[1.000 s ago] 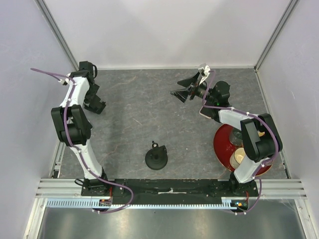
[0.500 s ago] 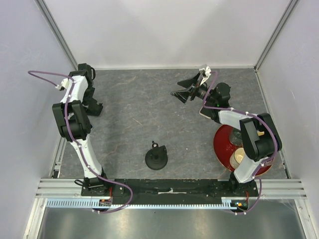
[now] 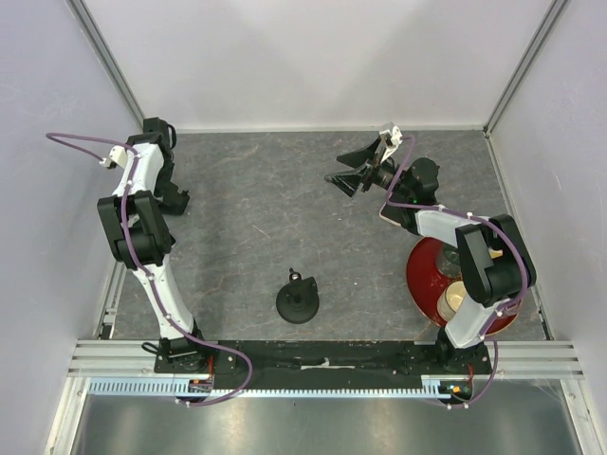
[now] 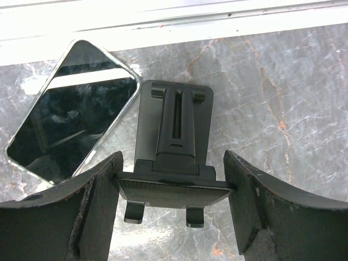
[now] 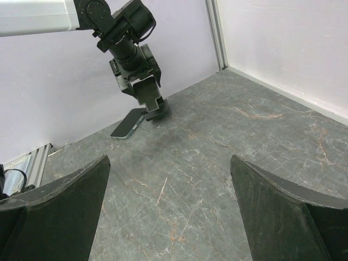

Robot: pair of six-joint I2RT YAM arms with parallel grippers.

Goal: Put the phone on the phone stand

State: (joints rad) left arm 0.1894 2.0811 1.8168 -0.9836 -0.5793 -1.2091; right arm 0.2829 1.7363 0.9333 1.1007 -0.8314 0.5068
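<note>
- Left gripper seems to pinch the phone stand between its fingers.
- Right gripper is spread wide, holding nothing.
- Phone lies flat on the table just beside the stand; lifting it and setting it on the stand is left.

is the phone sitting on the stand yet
No, the phone lies flat on the table beside the phone stand, not resting on it.

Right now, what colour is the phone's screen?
Glossy black with a pale rim; the phone shows best in the left wrist view, beside the stand.
</note>
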